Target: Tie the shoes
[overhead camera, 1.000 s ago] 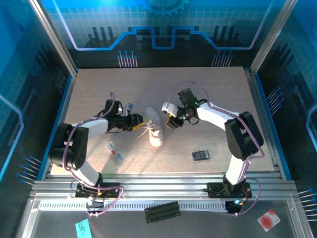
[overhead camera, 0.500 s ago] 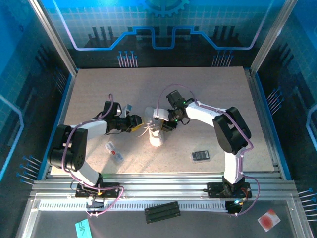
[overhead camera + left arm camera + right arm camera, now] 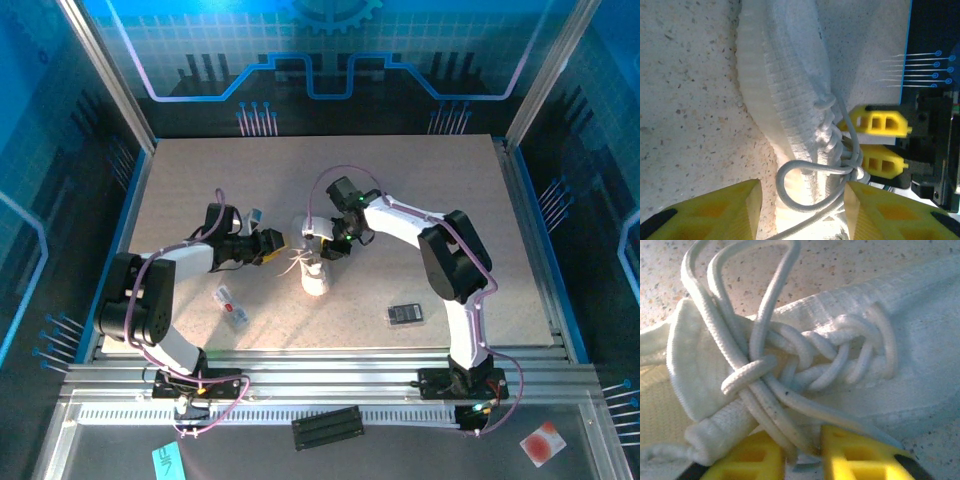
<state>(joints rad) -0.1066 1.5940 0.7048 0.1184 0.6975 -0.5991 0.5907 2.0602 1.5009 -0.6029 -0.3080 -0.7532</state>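
**One shoe mid-table, both grippers at its laces**

I see blue printed walls [image 3: 320, 60] round the cell, with a speckled beige table [image 3: 200, 180] inside them. A metal rail [image 3: 330, 372] runs along the table's near edge, and both arm bases sit on it. Nearer than the rail, a dark shelf [image 3: 100, 450] carries a black strip [image 3: 326, 427], a pale card with a red dot [image 3: 543, 443] and a green slip [image 3: 168, 462].

The shoe [image 3: 314, 275] is white knit with a pale sole. It lies near the middle of the table, between the two arms, its length running away from the rail.

The left gripper [image 3: 801, 195] comes in from the shoe's left. Its yellow fingers are spread, and a lace loop lies between them, not squeezed. The right gripper [image 3: 802, 440] comes in from the shoe's right. Its fingers are still a little apart, closing on the laces [image 3: 755, 365] at the tongue.

A black rectangle [image 3: 405, 313] lies flat to the shoe's right, toward the rail and apart from the shoe. A white tag [image 3: 232, 305] lies to the shoe's left, also apart.

The laces are thin and white. They cross in one turn over the tongue, with loose loops trailing onto the table.
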